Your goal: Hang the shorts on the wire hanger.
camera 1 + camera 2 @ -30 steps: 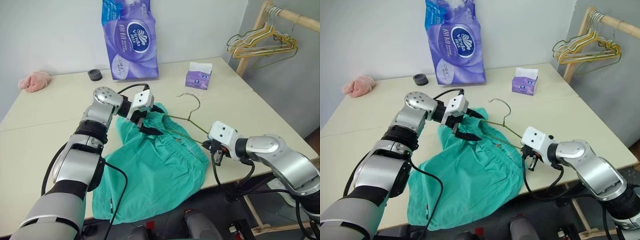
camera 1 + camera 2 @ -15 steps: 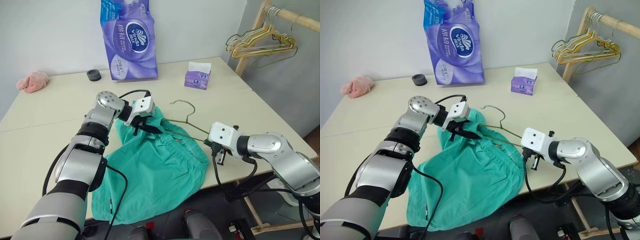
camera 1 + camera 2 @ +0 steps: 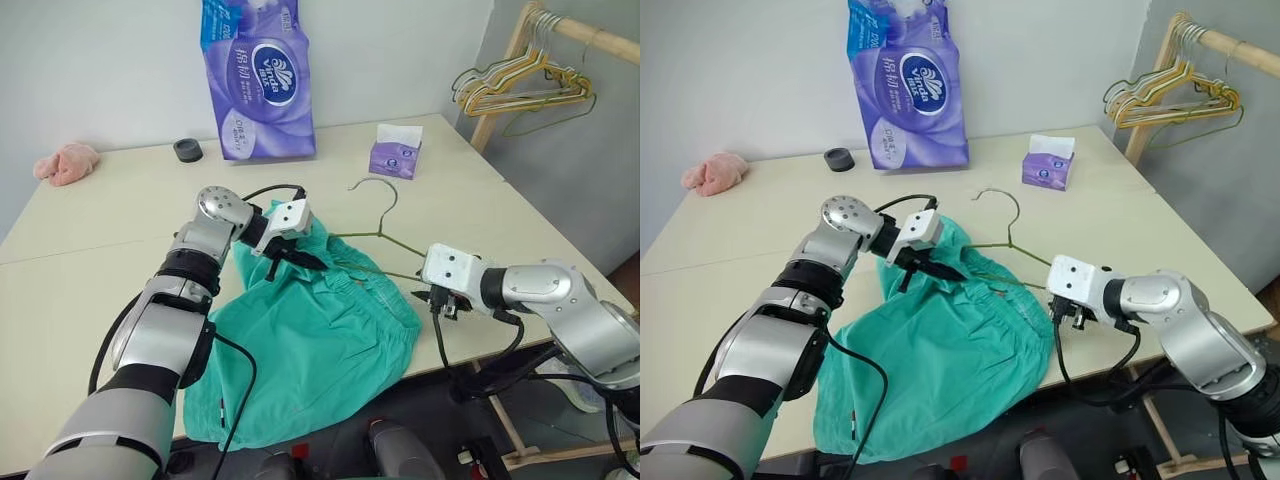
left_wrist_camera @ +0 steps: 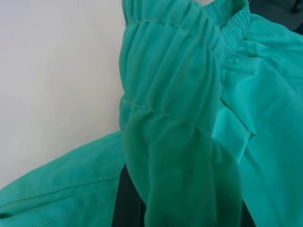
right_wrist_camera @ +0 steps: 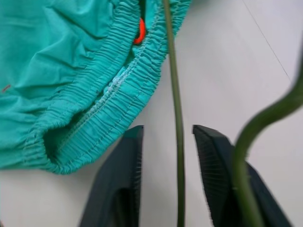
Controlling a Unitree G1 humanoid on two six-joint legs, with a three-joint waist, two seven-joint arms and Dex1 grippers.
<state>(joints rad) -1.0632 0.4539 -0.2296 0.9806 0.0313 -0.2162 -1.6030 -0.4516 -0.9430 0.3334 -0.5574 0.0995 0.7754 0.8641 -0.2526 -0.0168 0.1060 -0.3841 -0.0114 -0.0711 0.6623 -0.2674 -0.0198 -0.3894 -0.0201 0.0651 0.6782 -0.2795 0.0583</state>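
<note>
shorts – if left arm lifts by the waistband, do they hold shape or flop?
Probably flop: the shorts lie crumpled and hang over the table edge. The gathered waistband bunches in the left gripper, so it likely stretches. They look thin, likely light.

Left gripper (image 3: 296, 260) fingers pinched together; right gripper (image 5: 166, 156) fingers parted, both arms reaching inward.

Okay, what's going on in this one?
A humanoid robot is working at getting the shorts onto the wire hanger on the table. Its left gripper is shut on the gathered waistband. The right gripper has its fingers apart with the hanger's wire running between them, not clamped. The shorts are not hung yet.
</note>
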